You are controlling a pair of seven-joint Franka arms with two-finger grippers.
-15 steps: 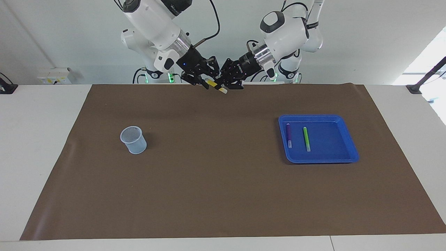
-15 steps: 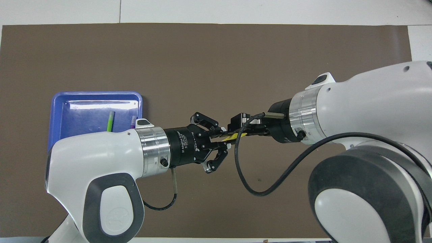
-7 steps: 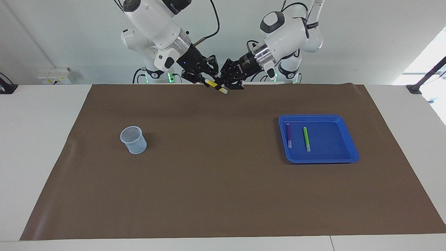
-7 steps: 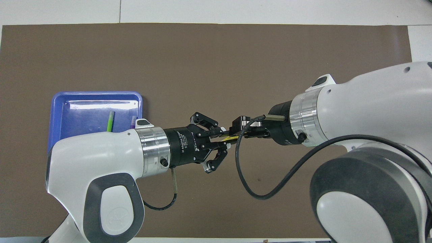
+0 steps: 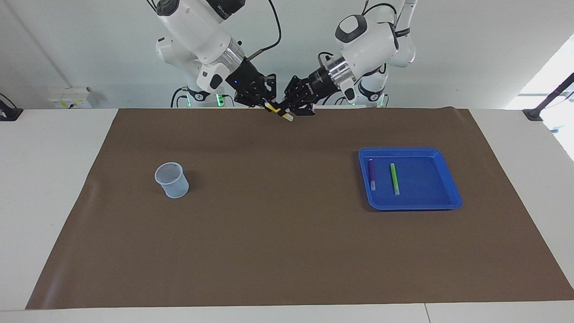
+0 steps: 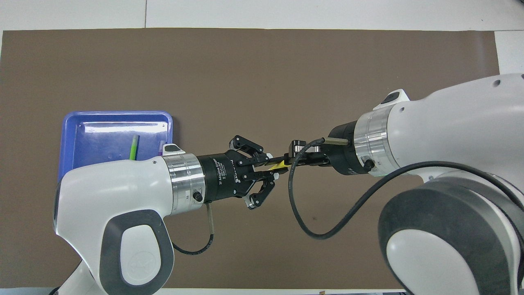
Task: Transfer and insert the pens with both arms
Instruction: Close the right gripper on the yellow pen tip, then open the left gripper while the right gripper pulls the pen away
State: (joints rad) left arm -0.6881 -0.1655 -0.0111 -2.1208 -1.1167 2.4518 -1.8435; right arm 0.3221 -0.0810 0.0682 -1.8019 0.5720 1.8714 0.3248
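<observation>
I have the left gripper point(image 5: 290, 109) clamped on the yellow pen point(image 5: 279, 110), raised over the middle of the mat, and the right gripper point(image 5: 266, 102) pinched onto its other end: mid-handover, I judge. Next the left must let go. The facing view shows the cup point(image 5: 172, 180) near the right arm's end; overhead, it is out of sight. Purple pen point(image 5: 371, 174) and green pen point(image 5: 394, 178) lie in the tray point(image 5: 448, 181).

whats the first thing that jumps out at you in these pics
The two end effectors meeting in mid-air over the middle of the brown mat, the left end effector and right end effector both shut on the yellow pen. Next, the blue tray toward the left arm's end, holding the purple pen and green pen.
</observation>
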